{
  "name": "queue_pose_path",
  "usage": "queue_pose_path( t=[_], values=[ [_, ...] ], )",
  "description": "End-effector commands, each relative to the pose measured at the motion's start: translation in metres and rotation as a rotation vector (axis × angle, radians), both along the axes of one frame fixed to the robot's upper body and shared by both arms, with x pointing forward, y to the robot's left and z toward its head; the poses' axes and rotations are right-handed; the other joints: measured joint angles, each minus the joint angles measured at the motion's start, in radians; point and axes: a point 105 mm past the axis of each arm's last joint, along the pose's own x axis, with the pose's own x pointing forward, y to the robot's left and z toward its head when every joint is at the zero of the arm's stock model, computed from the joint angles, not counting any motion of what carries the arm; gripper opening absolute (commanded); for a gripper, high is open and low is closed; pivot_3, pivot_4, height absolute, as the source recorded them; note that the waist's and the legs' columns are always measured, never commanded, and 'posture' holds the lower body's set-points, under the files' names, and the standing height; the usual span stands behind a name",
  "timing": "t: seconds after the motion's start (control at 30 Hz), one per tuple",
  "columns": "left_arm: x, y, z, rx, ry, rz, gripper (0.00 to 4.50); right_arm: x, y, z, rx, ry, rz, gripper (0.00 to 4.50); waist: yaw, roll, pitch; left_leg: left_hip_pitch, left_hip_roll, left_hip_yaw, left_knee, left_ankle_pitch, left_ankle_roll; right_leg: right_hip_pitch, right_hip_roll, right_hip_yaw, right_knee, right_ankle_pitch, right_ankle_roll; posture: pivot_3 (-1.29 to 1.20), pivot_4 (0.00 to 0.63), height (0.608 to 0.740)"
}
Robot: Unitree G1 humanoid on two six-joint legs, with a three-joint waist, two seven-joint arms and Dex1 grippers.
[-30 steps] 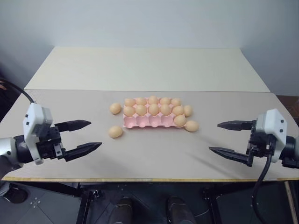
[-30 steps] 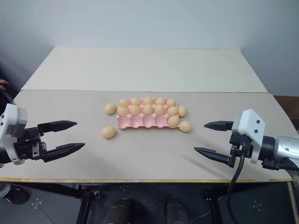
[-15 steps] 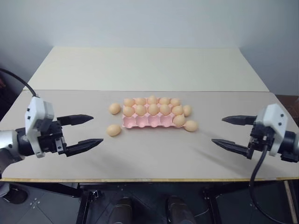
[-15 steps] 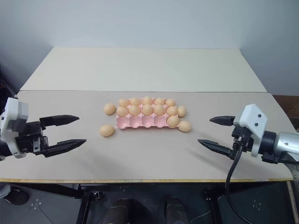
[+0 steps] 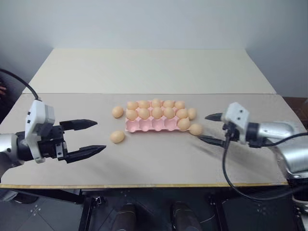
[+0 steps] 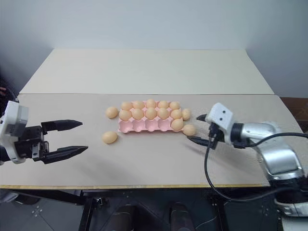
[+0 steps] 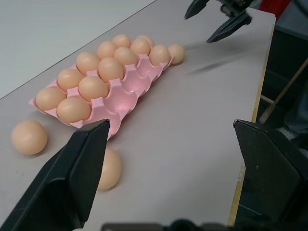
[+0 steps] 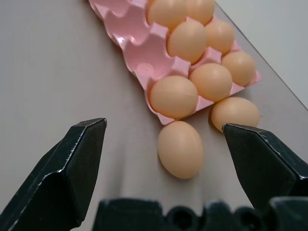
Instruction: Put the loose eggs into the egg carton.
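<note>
Left eye view: I see the egg carton (image 5: 154,122) at frame centre, its near row mostly empty. Loose eggs lie beside it: two at its left (image 5: 117,136), two at its right (image 5: 196,129). My right gripper (image 5: 208,129), fingers spread, nears the nearest right-hand egg. My left gripper (image 5: 94,137) hangs spread, lower left.

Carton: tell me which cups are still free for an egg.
Free: four near-row cups of the carton, left of that row's one egg. The middle and far rows are full. Crowded off the right end, where two loose eggs lie close.
</note>
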Motion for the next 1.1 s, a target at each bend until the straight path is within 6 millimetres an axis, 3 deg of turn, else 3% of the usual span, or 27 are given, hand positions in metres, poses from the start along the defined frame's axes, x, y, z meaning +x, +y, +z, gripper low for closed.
queue_pose_path(
  t=[0.03,0.17,0.2,0.27,0.47,0.67,0.73,0.83,1.0,1.1],
  values=[
    [-0.002,-0.006,0.002,0.023,-0.021,-0.021,4.48,0.017,0.007,-0.006,-0.032,-0.034,-0.005,4.50,-0.002,0.000,0.000,-0.001,0.000,0.000,0.000,0.000,0.000,-0.002,0.000,0.000,0.000,0.000,0.000,0.00,0.150,0.740],
    [0.000,-0.006,0.002,0.026,-0.024,-0.021,4.48,0.033,0.012,-0.023,-0.071,-0.012,-0.034,4.50,-0.007,0.000,0.000,-0.004,-0.001,0.000,0.000,0.000,0.000,-0.006,-0.001,0.001,0.004,0.000,0.000,0.00,0.150,0.740],
    [0.000,-0.006,0.003,0.025,-0.024,-0.020,4.50,0.035,0.012,-0.025,-0.078,-0.005,-0.038,4.31,-0.008,0.000,0.000,-0.004,-0.001,0.000,0.001,0.000,0.000,-0.008,-0.001,0.001,0.006,0.000,0.000,0.00,0.150,0.740],
    [0.000,-0.006,0.005,0.024,-0.028,-0.022,4.50,0.036,0.013,-0.023,-0.075,-0.019,-0.030,3.91,-0.008,0.000,0.000,-0.006,-0.001,0.000,0.001,0.000,0.000,-0.011,-0.001,0.001,0.008,0.000,-0.001,0.00,0.150,0.740],
    [-0.002,-0.006,0.003,0.022,-0.035,-0.018,4.50,0.027,0.000,-0.004,-0.029,-0.022,-0.072,1.96,-0.014,0.001,0.001,-0.006,-0.001,0.000,0.001,0.000,0.000,-0.011,-0.001,0.002,0.008,0.000,-0.001,0.00,0.150,0.740],
    [-0.001,-0.009,0.002,0.012,-0.048,-0.017,4.50,0.013,-0.004,0.030,-0.042,-0.101,-0.060,1.96,-0.014,0.001,0.001,-0.006,-0.001,0.000,0.001,0.000,0.000,-0.010,-0.001,0.002,0.009,0.000,-0.001,0.00,0.150,0.740],
    [-0.001,-0.009,0.002,0.013,-0.050,-0.016,4.50,0.015,0.009,0.043,-0.013,-0.130,-0.029,1.96,-0.020,0.001,0.001,-0.006,-0.001,0.000,0.001,0.000,0.000,-0.010,0.000,0.002,0.009,0.000,-0.001,0.00,0.150,0.740],
    [0.000,-0.009,0.001,0.014,-0.055,-0.015,4.50,0.019,0.044,0.053,0.042,-0.145,0.060,1.96,-0.031,0.001,0.001,-0.004,0.001,0.001,0.001,0.000,0.000,-0.010,0.001,0.003,0.010,0.000,-0.001,0.00,0.150,0.740],
    [-0.001,-0.010,0.000,0.011,-0.061,-0.010,4.50,0.037,0.090,0.045,0.050,-0.127,0.087,1.96,-0.035,0.001,0.001,-0.005,0.001,0.001,0.001,0.000,0.000,-0.011,0.002,0.003,0.011,0.000,-0.001,0.00,0.150,0.740],
    [-0.003,-0.011,0.000,0.010,-0.062,-0.006,4.50,0.045,0.104,0.037,0.045,-0.103,0.084,1.96,-0.029,0.001,0.001,-0.006,0.000,0.001,0.001,0.000,0.000,-0.012,0.000,0.003,0.011,0.000,-0.002,0.00,0.150,0.740]
  ],
)
